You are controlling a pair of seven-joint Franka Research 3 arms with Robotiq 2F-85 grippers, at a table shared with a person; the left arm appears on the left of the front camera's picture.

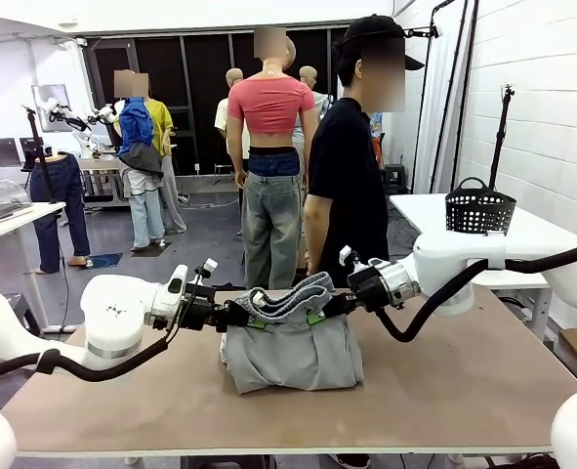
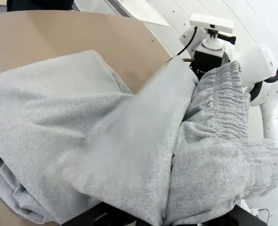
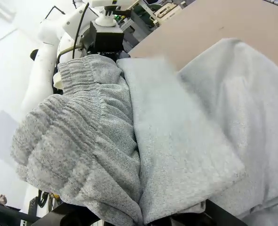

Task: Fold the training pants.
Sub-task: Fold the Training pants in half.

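Observation:
The light grey training pants (image 1: 290, 347) hang bunched over the middle of the brown table (image 1: 444, 391), the gathered waistband (image 1: 293, 293) stretched between both grippers above the folded legs. My left gripper (image 1: 253, 319) is shut on the waistband's left end, and my right gripper (image 1: 319, 312) is shut on its right end. In the left wrist view the grey fabric (image 2: 129, 155) covers my fingers, with the waistband (image 2: 221, 103) running toward the other arm. From the right wrist the waistband (image 3: 82, 127) and a folded leg (image 3: 176, 136) hide the fingers.
A person in a black shirt (image 1: 347, 181) stands at the far edge of the table behind the pants. A black mesh basket (image 1: 479, 208) sits on a white table at the back right. Bare tabletop lies left and right of the pants.

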